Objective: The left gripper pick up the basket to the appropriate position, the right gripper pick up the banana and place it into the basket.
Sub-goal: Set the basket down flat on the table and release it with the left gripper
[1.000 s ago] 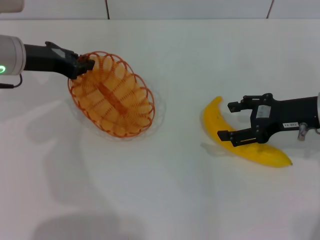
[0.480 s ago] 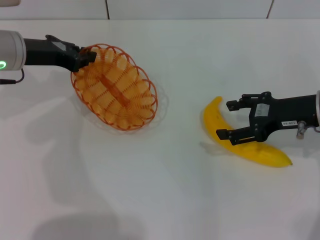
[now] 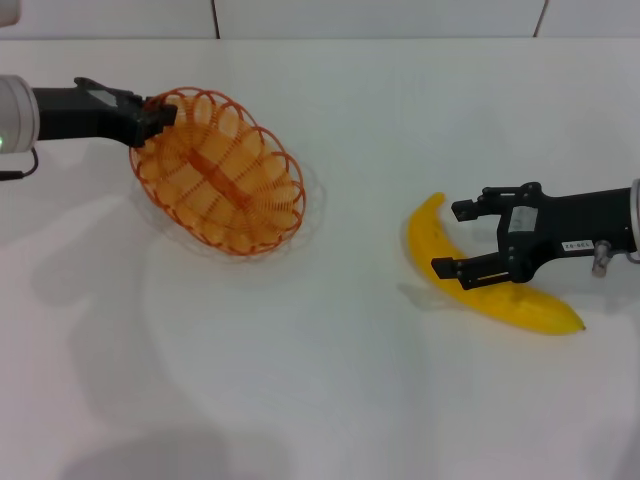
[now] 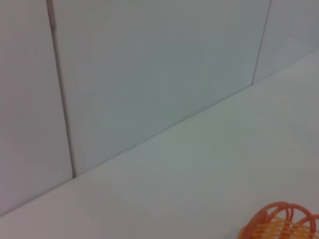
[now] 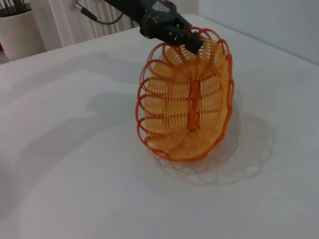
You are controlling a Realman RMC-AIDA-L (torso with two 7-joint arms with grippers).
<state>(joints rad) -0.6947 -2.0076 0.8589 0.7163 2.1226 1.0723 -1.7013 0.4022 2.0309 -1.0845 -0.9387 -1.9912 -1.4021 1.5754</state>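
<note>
- Your left claw (image 3: 158, 113) is clamped on the far-left rim of the orange basket (image 3: 218, 172), reaching in from the left edge of the head view.
- The basket hangs tilted from that grip, its open side turned toward the camera; the right wrist view shows the basket (image 5: 187, 102) tipped up on its lower end, a shadow spread on the white desk (image 3: 330, 380) below. You cannot tell whether the low end touches the desk.
- The left wrist view catches only a scrap of the basket's rim (image 4: 281, 225) against the desk and a panelled wall (image 4: 149, 69).
- Your right claw (image 3: 452, 241) is on the right side of the desk, fingers spread apart, the lower one in the head view over the banana (image 3: 480, 275), the upper one over bare desk.
- The banana lies flat on the desk, well apart from the basket, its curved middle under the lower finger; whether either finger touches it you cannot tell. The claw has not closed on it.
</note>
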